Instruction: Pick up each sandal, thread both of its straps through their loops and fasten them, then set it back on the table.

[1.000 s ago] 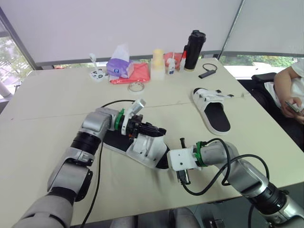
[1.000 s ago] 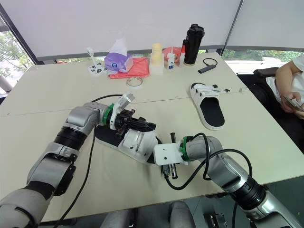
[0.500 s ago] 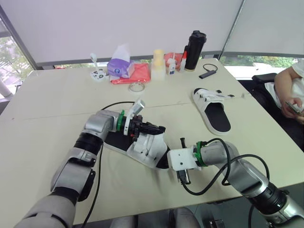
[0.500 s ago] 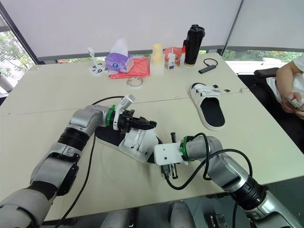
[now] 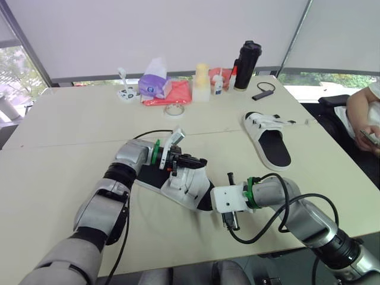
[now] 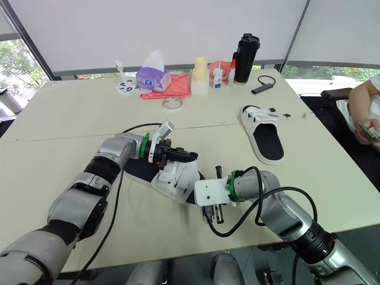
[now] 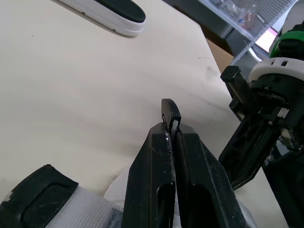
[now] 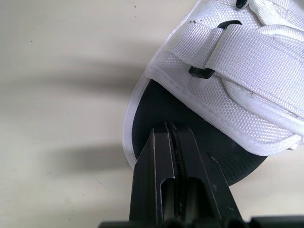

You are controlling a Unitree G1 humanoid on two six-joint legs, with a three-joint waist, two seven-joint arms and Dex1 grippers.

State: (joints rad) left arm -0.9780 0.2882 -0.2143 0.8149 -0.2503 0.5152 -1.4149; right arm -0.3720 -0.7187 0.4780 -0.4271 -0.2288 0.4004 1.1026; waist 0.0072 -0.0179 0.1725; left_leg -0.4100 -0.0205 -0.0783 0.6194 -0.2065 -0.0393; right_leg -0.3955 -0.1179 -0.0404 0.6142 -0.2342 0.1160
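The near sandal point(image 5: 184, 185) lies at the middle of the surface point(image 5: 71, 130), with its toe end toward the right arm. The right claw point(image 8: 167, 128) has its fingers pressed together, and its tips touch the black insole at that toe end. The left claw point(image 7: 171, 118), fingers likewise together, sits just over the white straps. The second sandal point(image 5: 272, 142) lies well apart, toward the right.
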